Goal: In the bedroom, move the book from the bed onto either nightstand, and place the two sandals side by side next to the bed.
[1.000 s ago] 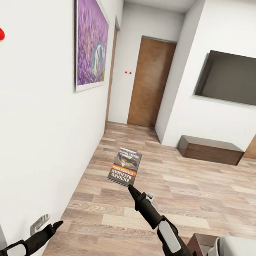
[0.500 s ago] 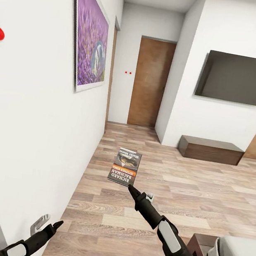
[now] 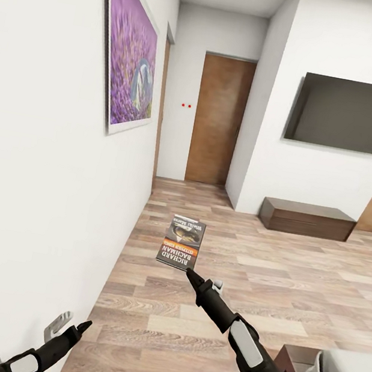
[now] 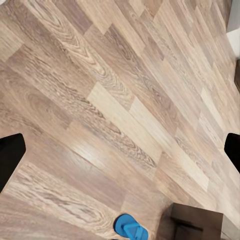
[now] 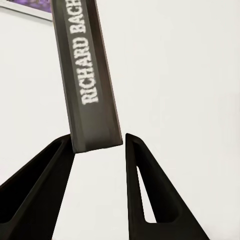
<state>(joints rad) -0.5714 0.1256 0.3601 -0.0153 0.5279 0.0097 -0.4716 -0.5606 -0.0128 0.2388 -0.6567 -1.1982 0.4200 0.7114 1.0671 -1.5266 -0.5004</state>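
While pinching the book (image 3: 181,242) in the right end effector (image 3: 189,271), left end effector (image 3: 83,326) spread, nightstand and sandal (image 4: 129,226) pairing outstanding at six o'clock.

White walls enclose a light brown wood-plank floor (image 3: 293,272), with a purple lavender picture (image 3: 130,48) on the near wall, a brown wooden door (image 3: 218,121), a dark wall-mounted screen (image 3: 348,114) and a low dark-brown bench (image 3: 307,218)

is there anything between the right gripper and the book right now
No, nothing visible. The book sits directly between the right gripper's fingers at its lower edge, held up over the wood floor. Whether a nightstand is in view can't be made out, so the way to one cannot be judged.
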